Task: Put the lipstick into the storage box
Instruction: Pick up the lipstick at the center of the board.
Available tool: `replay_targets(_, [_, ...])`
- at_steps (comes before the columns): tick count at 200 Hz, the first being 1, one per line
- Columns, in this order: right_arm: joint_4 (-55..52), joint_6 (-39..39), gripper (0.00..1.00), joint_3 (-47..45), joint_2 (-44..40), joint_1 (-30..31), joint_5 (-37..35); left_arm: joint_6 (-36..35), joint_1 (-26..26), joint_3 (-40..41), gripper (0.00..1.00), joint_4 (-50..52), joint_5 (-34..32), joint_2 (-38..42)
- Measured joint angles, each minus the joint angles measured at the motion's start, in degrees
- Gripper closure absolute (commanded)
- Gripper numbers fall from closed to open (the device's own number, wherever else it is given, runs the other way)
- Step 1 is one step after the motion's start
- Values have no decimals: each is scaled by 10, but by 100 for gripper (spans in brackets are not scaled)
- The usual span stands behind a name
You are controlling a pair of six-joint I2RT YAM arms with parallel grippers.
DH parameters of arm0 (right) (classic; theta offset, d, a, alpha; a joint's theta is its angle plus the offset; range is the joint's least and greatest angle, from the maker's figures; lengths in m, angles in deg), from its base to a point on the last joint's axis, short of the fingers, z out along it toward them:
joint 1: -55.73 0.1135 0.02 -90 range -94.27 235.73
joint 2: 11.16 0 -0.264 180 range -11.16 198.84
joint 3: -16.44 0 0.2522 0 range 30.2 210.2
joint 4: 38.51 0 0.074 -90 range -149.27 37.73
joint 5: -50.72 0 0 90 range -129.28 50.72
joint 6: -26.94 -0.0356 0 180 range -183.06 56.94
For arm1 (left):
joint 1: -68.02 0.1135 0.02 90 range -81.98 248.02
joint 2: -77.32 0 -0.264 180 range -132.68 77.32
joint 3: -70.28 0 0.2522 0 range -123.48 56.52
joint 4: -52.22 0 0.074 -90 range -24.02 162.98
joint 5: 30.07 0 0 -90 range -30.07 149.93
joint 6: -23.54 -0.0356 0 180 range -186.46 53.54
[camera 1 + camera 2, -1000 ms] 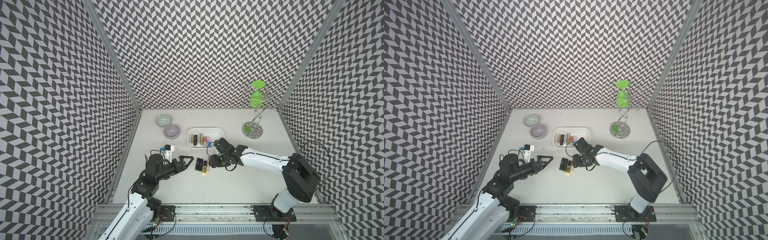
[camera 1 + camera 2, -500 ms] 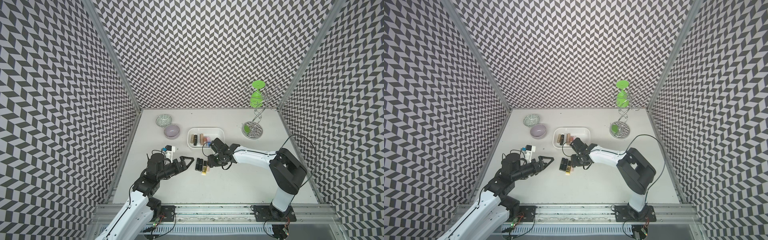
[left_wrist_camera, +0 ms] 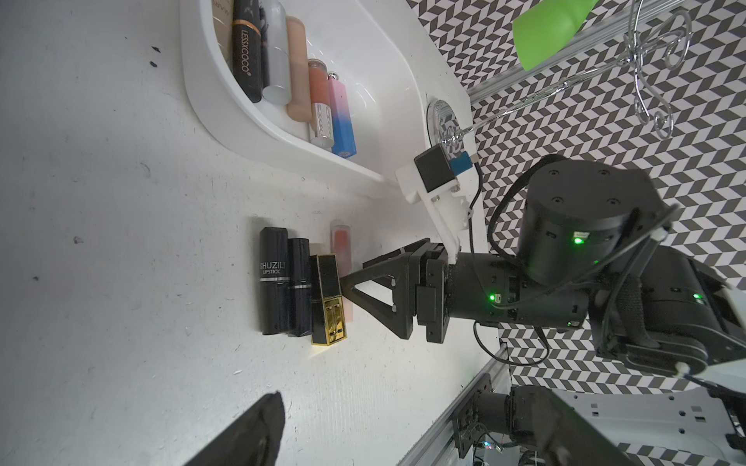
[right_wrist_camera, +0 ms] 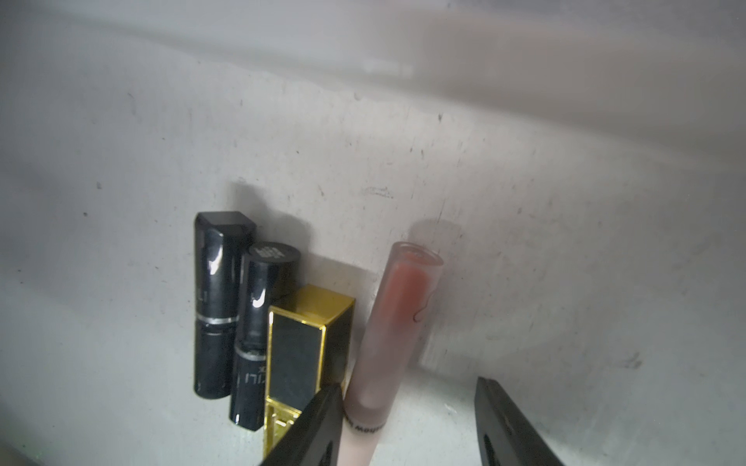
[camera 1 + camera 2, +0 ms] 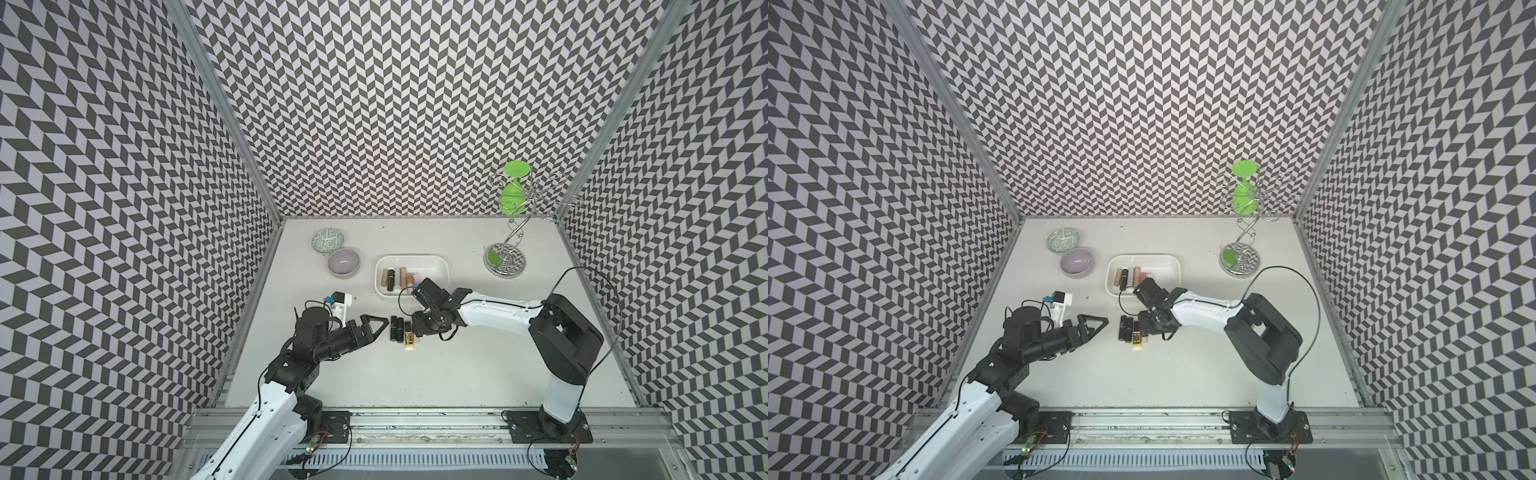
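Three lipsticks lie side by side on the table: two black and one black-and-gold. Beside them lies a pink translucent lipstick tube. My right gripper is open and straddles that tube's near end. One finger touches the tube and the other stands apart from it. The white storage box behind holds several lipsticks. My left gripper is open and empty, left of the row.
A lilac bowl and a green-patterned bowl stand at the back left. A wire stand carrying a green cup stands at the back right. Patterned walls close in three sides.
My right gripper has come down and slightly left over the pink tube while its elbow swung up and inward. The left arm has stayed put.
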State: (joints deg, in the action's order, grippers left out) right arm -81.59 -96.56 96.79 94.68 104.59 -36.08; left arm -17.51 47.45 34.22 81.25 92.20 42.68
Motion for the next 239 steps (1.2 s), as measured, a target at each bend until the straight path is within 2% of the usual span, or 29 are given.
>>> replay_targets(143, [-26, 0, 51, 5, 7, 17, -44, 0, 4, 0, 1, 30, 4, 48])
replay_targets(211, [-26, 1, 61, 1, 7, 31, -67, 19, 4, 23, 1, 39, 4, 101])
replay_targets(239, [-32, 8, 62, 1, 7, 32, -82, 23, 4, 23, 1, 41, 4, 112])
